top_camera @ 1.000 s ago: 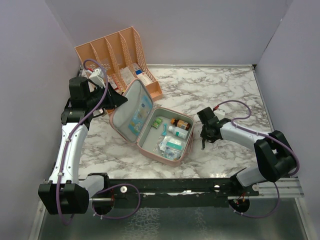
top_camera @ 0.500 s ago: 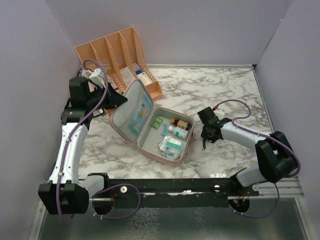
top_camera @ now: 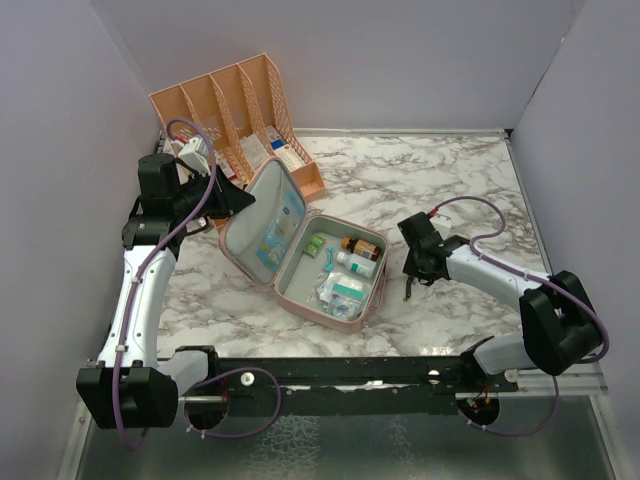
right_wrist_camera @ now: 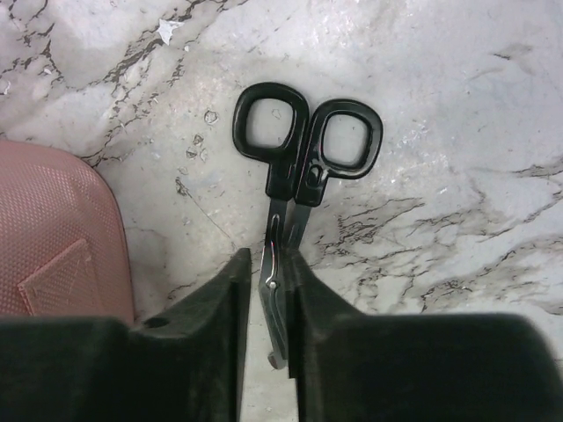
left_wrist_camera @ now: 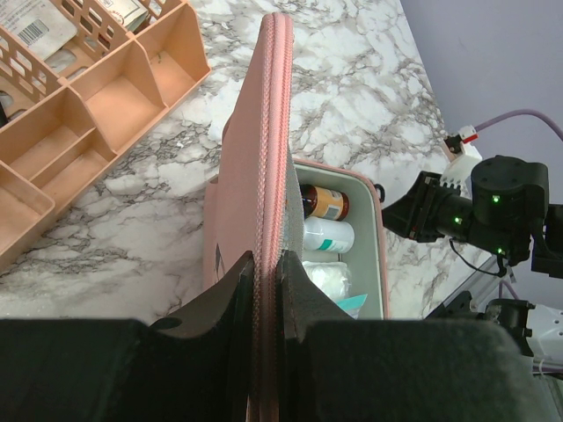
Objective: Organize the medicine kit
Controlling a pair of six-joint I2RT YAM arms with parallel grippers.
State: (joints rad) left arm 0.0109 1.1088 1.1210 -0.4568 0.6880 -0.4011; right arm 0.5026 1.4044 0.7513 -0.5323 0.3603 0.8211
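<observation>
Top external: pink medicine kit (top_camera: 296, 272) open (lining seemingly grey-green).

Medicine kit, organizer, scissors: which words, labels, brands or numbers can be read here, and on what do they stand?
Nothing can be read.
On the box in the peach organizer: barcode label, digits too small.
On the medicine kit, blue panel inside the lid: print blurred.
On the brown bottle and white bottle: labels too small.
On the scissors: no marking seen.
</observation>
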